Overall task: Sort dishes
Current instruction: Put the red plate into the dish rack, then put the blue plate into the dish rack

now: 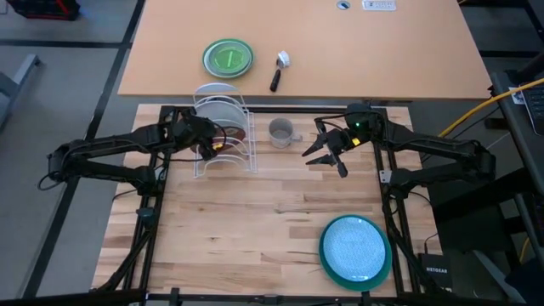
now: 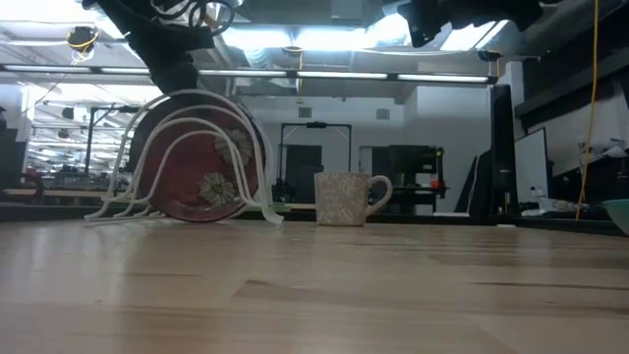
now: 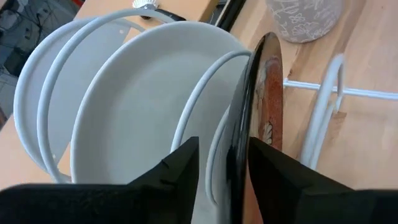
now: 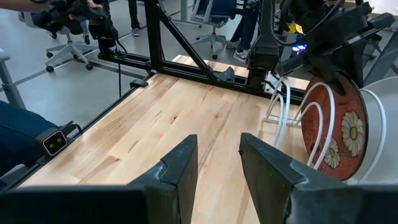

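My left gripper (image 3: 221, 165) is opening its fingers around the rim of the dark red patterned round plate (image 3: 264, 118), which stands upright in the white wire rack (image 1: 223, 134) at the far left, beside a white round plate (image 3: 143, 118). My right gripper (image 1: 325, 153) hovers empty, fingers parted, right of the small grey mug (image 1: 281, 132). A teal round plate (image 1: 355, 249) lies near right.

Two arms, both dark, near black, built of slim tube links with thicker blocky joints. Left hand (image 1: 206, 143): two flat, angular black fingers (image 3: 177, 171) with stepped inner edges; a yellow mark sits near its wrist. Right hand (image 1: 327, 153): same black wedge-shaped fingers (image 4: 177, 168); a green light glows on its wrist housing. Dark cables run along both forearms.
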Motion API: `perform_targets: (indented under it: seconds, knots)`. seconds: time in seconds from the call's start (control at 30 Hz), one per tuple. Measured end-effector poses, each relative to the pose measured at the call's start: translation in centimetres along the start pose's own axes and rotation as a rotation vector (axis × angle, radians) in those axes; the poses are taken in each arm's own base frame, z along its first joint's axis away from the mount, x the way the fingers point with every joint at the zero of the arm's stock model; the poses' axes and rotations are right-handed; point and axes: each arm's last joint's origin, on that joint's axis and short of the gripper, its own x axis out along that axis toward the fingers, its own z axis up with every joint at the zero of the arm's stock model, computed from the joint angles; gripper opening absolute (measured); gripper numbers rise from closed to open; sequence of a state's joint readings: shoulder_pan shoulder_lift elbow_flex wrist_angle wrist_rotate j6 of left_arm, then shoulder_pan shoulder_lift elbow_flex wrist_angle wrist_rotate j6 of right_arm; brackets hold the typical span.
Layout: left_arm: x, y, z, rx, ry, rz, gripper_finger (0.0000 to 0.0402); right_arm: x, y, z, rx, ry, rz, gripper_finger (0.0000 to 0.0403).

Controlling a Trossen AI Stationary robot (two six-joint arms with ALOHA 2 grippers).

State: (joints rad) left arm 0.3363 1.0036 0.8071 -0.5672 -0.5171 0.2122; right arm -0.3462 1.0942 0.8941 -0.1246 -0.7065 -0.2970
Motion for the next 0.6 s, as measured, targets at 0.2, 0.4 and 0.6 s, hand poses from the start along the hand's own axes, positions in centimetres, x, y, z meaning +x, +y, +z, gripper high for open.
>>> perform_targets:
  seconds: [0.2, 0.4, 0.6]
  knots:
    - [-1.3, 0.9, 0.8, -0.042, -0.062, 0.004, 0.0129, 0.0, 0.0, 0.0, -0.001, 0.0, 0.0, 0.0127]
    - [-2.1, 1.4, 0.9, -0.056, -0.093, 0.019, 0.0129, 0.0, 0.0, 0.0, -0.021, -0.001, 0.0, 0.0127]
    - [-2.2, 1.4, 0.9, -0.07, -0.095, 0.022, 0.0129, 0.0, 0.0, 0.0, -0.022, -0.001, 0.0, 0.0127]
